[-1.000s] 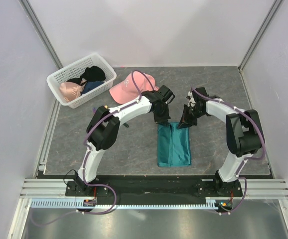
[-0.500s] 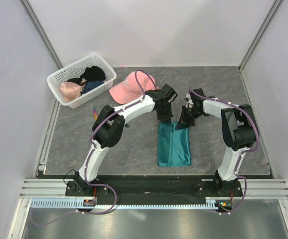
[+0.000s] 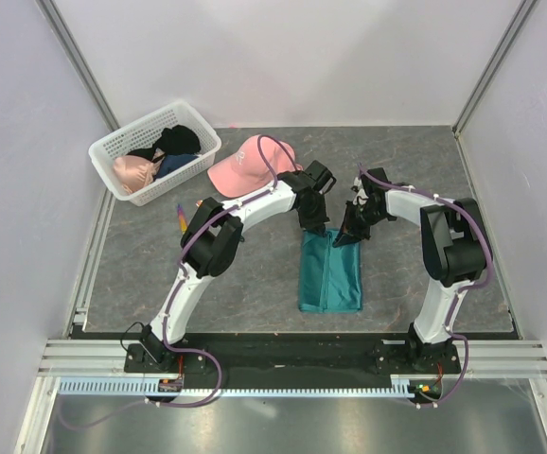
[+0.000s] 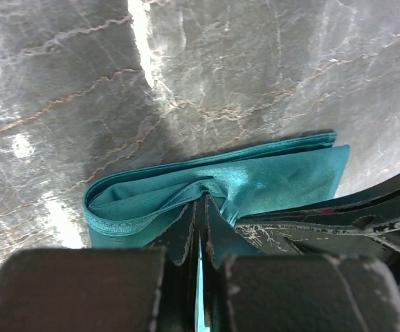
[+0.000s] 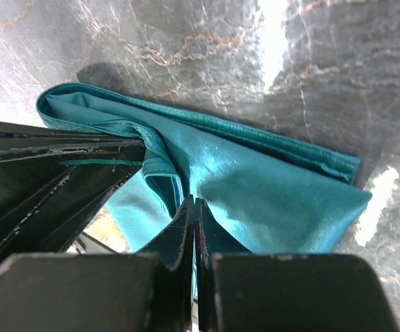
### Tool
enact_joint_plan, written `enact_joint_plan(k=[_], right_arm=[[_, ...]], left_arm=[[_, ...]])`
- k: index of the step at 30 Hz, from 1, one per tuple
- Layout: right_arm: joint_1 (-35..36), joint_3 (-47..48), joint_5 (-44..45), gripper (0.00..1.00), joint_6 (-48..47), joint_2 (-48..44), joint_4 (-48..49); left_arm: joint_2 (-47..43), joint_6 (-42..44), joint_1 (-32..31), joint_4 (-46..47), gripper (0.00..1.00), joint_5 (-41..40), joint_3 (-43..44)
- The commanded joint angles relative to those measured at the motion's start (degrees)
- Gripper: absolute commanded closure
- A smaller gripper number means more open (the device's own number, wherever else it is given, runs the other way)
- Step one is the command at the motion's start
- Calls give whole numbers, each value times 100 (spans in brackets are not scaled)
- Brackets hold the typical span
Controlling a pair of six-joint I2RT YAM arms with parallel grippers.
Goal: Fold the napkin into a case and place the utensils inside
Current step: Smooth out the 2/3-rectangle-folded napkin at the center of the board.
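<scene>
**While the left gripper (image 3: pixel 315 230) and right gripper (image 3: pixel 348 236) clamp its far edge, the napkin (image 3: pixel 330 276) lies folded mid-table**

Pinching both far corners likely lets the arms carry that edge evenly into the next fold. One purple-and-orange utensil (image 3: pixel 181 217) lies well apart, leftward.

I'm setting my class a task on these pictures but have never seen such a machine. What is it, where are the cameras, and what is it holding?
You see two robots, a left arm and a right arm, bolted at a table's near edge. The wide picture looks down from above; the close-ups come from cameras on each wrist. On the table lie a folded teal napkin, a pink cap, a white basket and a thin purple-and-orange piece. Both arms' jaws are shut, pinching the napkin's far edge.
</scene>
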Motion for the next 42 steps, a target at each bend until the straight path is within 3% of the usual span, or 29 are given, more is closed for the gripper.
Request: enact_joint_plan(k=[1, 7, 12, 16, 20, 23, 29, 36, 42], right_arm=[[-1, 222, 78, 100, -111, -409, -291], [16, -84, 52, 100, -252, -1005, -547], [7, -462, 140, 88, -349, -1569, -758], [16, -752, -341, 88, -472, -1973, -952], [453, -1156, -414, 92, -472, -2211, -899], [832, -1402, -344, 81, -332, -2176, -680], [1079, -2009, -396, 69, 231, -2308, -82], [1518, -2159, 244, 64, 889, -2536, 42], [2221, -2010, 1615, 64, 1970, -2756, -547]], left_arm=[[-239, 61, 9, 159, 98, 72, 201], [-1319, 202, -9, 62, 95, 177, -650], [-2084, 404, -219, 177, 88, 642, -1749], [-2760, 413, -597, 413, 94, 792, -2558], [-3104, 185, -747, 712, 97, 977, -3400], [-3332, 123, -773, 827, 98, 986, -3780], [-3509, 62, -800, 985, 98, 1135, -4237], [-3588, -184, -791, 1179, 98, 1092, -4607], [-3807, -237, -765, 1284, 98, 986, -4914]])
